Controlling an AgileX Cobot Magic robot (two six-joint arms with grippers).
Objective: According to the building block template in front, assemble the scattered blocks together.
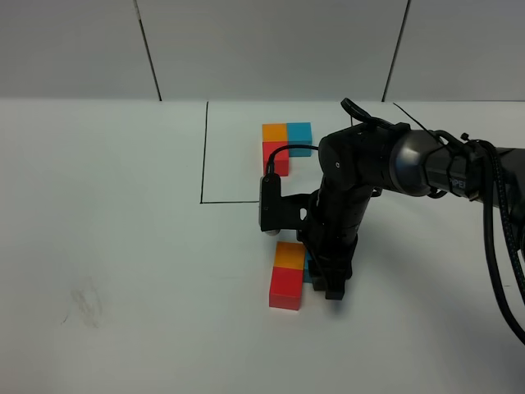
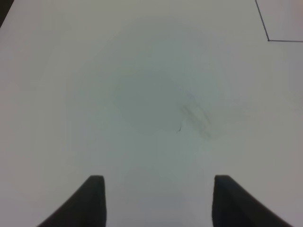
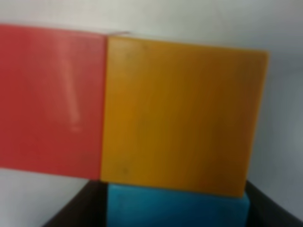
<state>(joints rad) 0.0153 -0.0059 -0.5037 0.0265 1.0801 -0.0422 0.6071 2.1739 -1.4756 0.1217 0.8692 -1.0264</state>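
Note:
The building block template (image 1: 286, 141), a cluster of orange, light blue and red cubes, lies inside a thin black drawn rectangle (image 1: 203, 164) at the back middle. In front of it the loose orange block (image 1: 289, 255) touches the loose red block (image 1: 285, 290). The loose light blue block (image 1: 308, 272) sits against the orange one, mostly hidden by my right gripper (image 1: 321, 283). In the right wrist view the red block (image 3: 49, 97) and orange block (image 3: 180, 113) fill the frame. My right gripper (image 3: 177, 210) has its fingers against both sides of the light blue block (image 3: 177, 203). My left gripper (image 2: 158, 201) is open and empty over bare table.
The white table (image 1: 123, 246) carries a faint grey smudge (image 1: 86, 304), also seen in the left wrist view (image 2: 194, 116). A corner of the black drawn line (image 2: 268, 40) shows there. The right arm's black cables (image 1: 500, 246) hang at the right edge. A white wall stands behind.

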